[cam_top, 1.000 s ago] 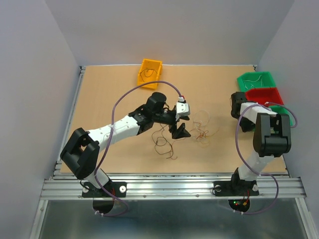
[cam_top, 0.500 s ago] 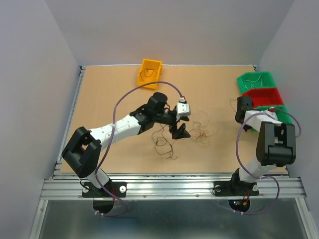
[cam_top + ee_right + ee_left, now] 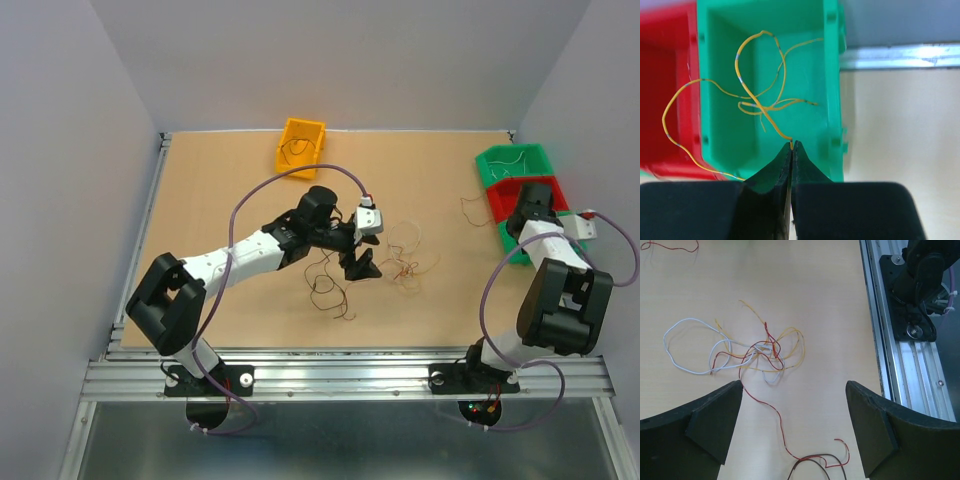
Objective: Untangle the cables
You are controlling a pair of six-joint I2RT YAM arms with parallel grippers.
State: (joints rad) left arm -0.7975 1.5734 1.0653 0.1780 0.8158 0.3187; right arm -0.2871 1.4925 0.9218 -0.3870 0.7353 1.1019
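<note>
Most of the cables (image 3: 762, 347) lie knotted on the table (image 3: 815, 290) beneath the left gripper (image 3: 794, 386), jaws spread wide to straddle them, while the right gripper (image 3: 792, 145) pinches one yellow wire (image 3: 737, 62) over the green bin (image 3: 810, 75) (probably to drop it there, sorted).

Your left gripper (image 3: 794, 385), jaws wide, hangs over a tangle of thin red, yellow and white wires (image 3: 757, 350). Bare tan tabletop (image 3: 830, 315) lies between the tangle and the aluminium edge rail (image 3: 920, 385). At your right, a green plastic bin (image 3: 832, 100) and a red plastic bin (image 3: 665, 60) block the table edge. A thin yellow wire (image 3: 760, 100), pinched by your closed right gripper (image 3: 791, 145), crosses their shared wall.
</note>
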